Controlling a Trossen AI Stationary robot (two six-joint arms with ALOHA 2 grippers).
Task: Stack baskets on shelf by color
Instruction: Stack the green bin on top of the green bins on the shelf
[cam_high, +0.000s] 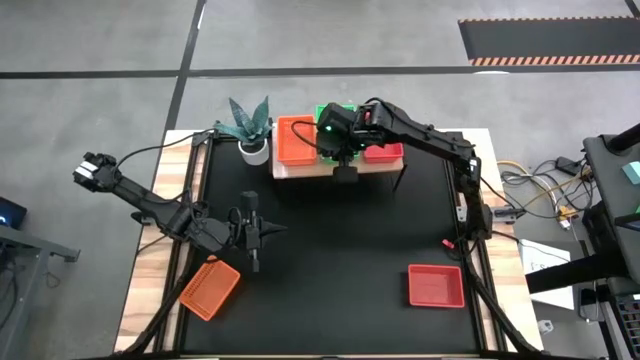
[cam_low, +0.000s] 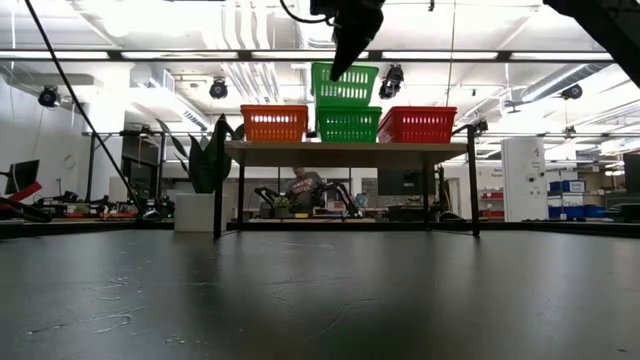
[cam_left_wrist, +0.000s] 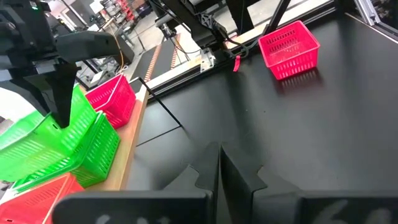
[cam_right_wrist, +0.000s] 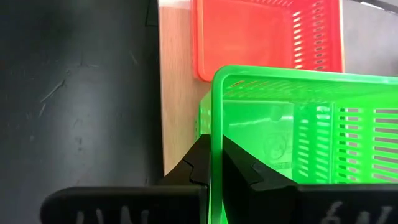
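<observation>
The light-wood shelf (cam_low: 350, 150) carries an orange basket (cam_low: 274, 122), a green basket (cam_low: 348, 125) and a red-pink basket (cam_low: 416, 124) side by side. A second green basket (cam_low: 345, 83) sits tilted on top of the green one, and my right gripper (cam_right_wrist: 211, 158) is shut on it from above. Another orange basket (cam_high: 210, 288) lies on the table near its near-left corner. Another red-pink basket (cam_high: 435, 285) lies near right. My left gripper (cam_left_wrist: 219, 171) is shut on nothing and hovers over the table's left part (cam_high: 268, 229). My right gripper pinches the upper green basket's wall at its rim (cam_right_wrist: 212, 127), on the side toward the table's near edge, one finger inside and one outside. The fingers (cam_left_wrist: 62, 93) point down from above. The basket sits tilted, its bottom at the lower green basket's rim (cam_low: 348, 108).
A potted plant (cam_high: 250, 130) stands just left of the shelf. The black tabletop (cam_high: 340, 250) lies bare between the shelf and the two loose baskets. Cables and equipment lie beyond the table's right edge. A person shows in the room behind the shelf (cam_low: 300, 188).
</observation>
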